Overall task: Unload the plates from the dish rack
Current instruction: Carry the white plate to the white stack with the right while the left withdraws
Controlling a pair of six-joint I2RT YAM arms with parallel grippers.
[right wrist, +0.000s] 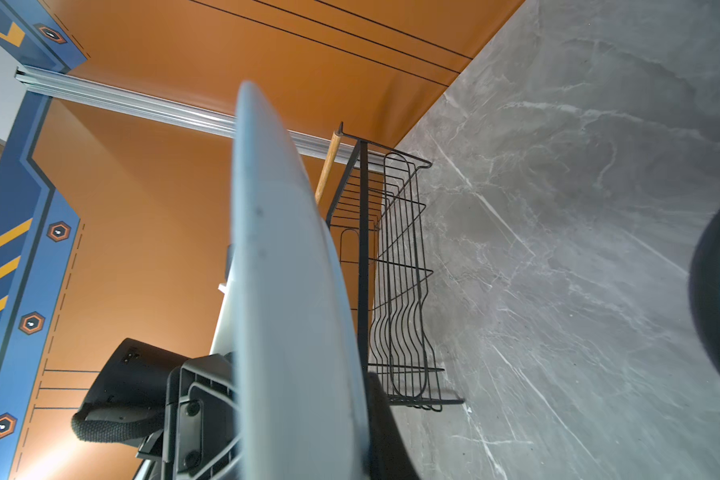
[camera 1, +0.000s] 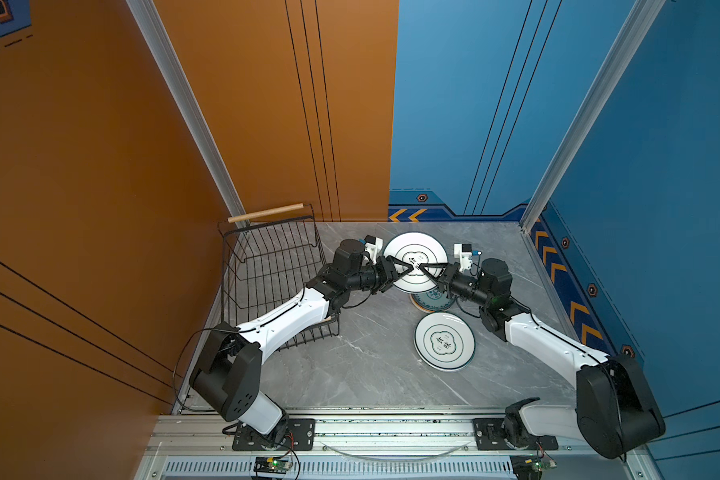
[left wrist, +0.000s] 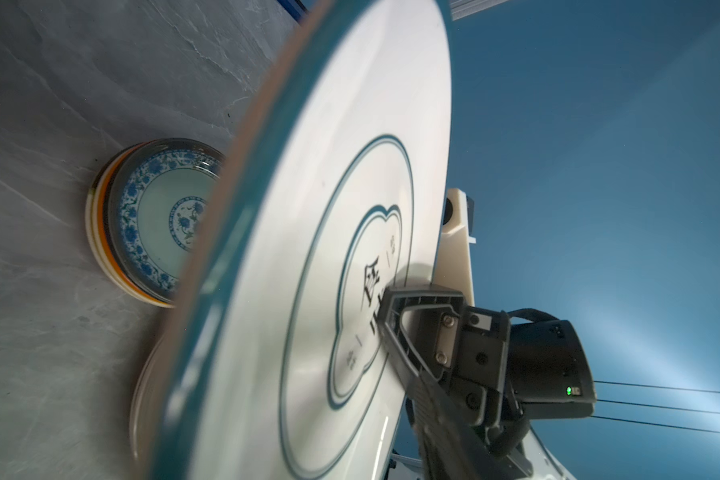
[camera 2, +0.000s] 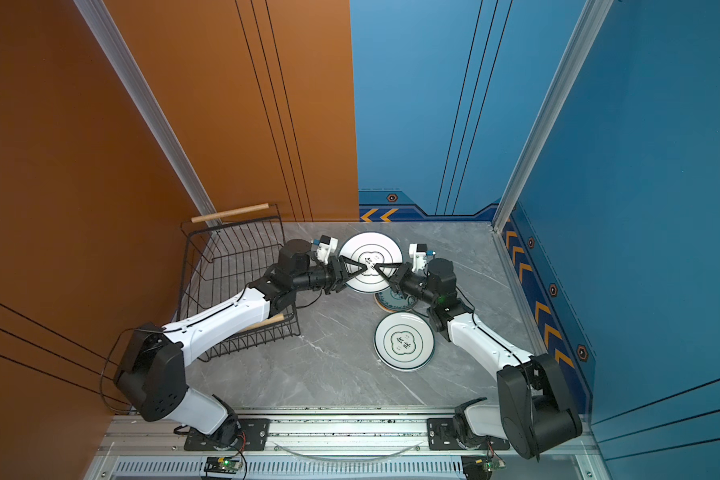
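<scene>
You are looking down on a grey marbled surface [camera 1: 362, 382], boxed in by an orange wall on the left and blue walls behind and to the right. Above its far middle, a large white plate [camera 1: 413, 246] is hanging face up and roughly level between both arms. The right end effector [camera 1: 421, 269] is reaching onto it from 4 o'clock and clamping it, with one finger lying over the emblem. The left end effector [camera 1: 410, 268] is straddling the rim from 9 o'clock; you cannot tell whether it is pinching or letting go.

The relation that matters is this: the stack of large plates [camera 1: 444, 341] is lying at about 5 o'clock from that plate, well apart, on the right arm's side. I am judging the right arm the nearer one for the set-down. Being round, the plate is offering no long axis, so only its tilt is counting.

You are seeing:
- one plate in the air
- one stack of large plates
- one stack of small plates [camera 1: 431, 300], teal-patterned on top, sitting at 6 o'clock partly beneath the airborne one

The layers in either stack are not countable. One dish rack [camera 1: 267, 266] is standing at 9 o'clock with two wooden handles [camera 1: 265, 212]. No plate is showing in the part the left arm is leaving uncovered.
</scene>
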